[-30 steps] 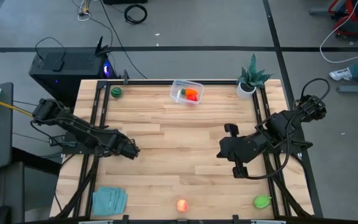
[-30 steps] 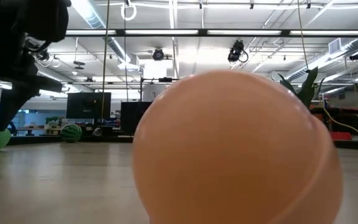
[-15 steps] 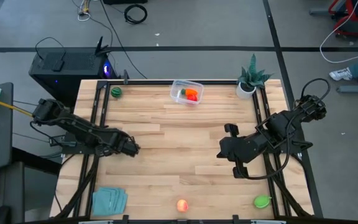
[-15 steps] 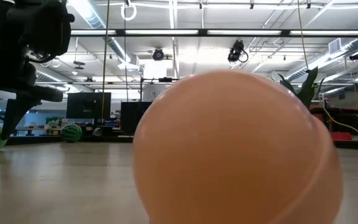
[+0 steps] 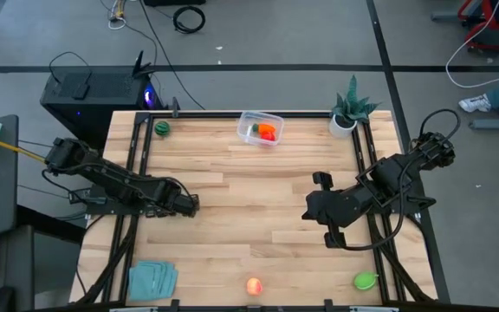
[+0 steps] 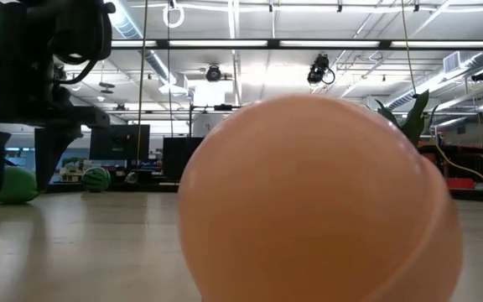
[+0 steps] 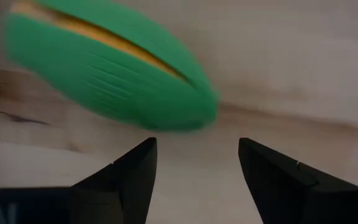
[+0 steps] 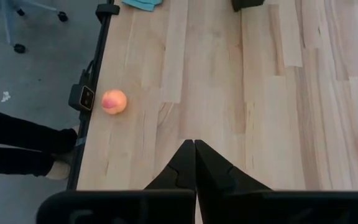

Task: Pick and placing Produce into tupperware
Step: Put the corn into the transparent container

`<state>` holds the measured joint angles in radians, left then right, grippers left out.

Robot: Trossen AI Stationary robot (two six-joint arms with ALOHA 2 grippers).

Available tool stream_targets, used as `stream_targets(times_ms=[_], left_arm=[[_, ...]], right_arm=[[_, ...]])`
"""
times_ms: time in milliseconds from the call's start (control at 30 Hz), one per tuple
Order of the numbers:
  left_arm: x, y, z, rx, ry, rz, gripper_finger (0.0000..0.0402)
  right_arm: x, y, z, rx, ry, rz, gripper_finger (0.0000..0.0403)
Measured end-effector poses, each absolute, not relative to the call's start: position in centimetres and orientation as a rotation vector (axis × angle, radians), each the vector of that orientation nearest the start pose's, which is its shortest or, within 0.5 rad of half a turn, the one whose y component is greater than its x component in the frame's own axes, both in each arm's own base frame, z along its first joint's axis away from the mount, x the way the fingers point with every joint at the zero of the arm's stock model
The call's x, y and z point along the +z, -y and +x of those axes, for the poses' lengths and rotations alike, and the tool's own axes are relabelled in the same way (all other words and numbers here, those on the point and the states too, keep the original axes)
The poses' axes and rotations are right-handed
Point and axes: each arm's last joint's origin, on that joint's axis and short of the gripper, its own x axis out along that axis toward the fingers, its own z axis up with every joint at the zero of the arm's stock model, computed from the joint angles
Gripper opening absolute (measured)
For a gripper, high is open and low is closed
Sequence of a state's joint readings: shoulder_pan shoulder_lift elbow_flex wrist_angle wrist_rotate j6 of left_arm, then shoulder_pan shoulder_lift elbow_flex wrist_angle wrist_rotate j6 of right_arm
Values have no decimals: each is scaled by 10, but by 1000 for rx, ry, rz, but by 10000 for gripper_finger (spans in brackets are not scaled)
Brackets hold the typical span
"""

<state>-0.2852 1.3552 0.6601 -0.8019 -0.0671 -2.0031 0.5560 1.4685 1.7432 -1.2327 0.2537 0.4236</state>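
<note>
Wooden table (image 5: 249,199) | left fingers (image 7: 129,171) spread near green produce (image 7: 104,68) | right fingers (image 8: 194,165) pressed together

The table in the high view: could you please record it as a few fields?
tupperware: far edge, carrot inside
left gripper: open, green pod just ahead, unheld
right gripper: shut, empty, right of centre
loose produce: peach and lime-green piece at near edge, round green piece far left

Bare tabletop (image 5: 249,208) btwn arms
</note>
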Motion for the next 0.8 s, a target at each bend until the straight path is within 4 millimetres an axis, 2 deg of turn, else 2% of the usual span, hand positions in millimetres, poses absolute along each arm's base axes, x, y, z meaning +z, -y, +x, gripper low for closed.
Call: stream_targets(times_ms=[233, 500, 600, 800], left_arm=[[155, 57, 190, 1170, -1187, -1350, 238], [171, 61, 186, 831, -1370, -1336, 227], [182, 60, 181, 704, -1371, -1298, 228], [201, 50, 166, 573, -1289, -1165, 229]], right_arm=[[412, -135, 231, 82, -915, 14, 3], [412, -135, 231, 79, -914, 14, 3], [412, -134, 232, 65, -908, 10, 3], [412, -127, 236, 27, -902, 40, 5]])
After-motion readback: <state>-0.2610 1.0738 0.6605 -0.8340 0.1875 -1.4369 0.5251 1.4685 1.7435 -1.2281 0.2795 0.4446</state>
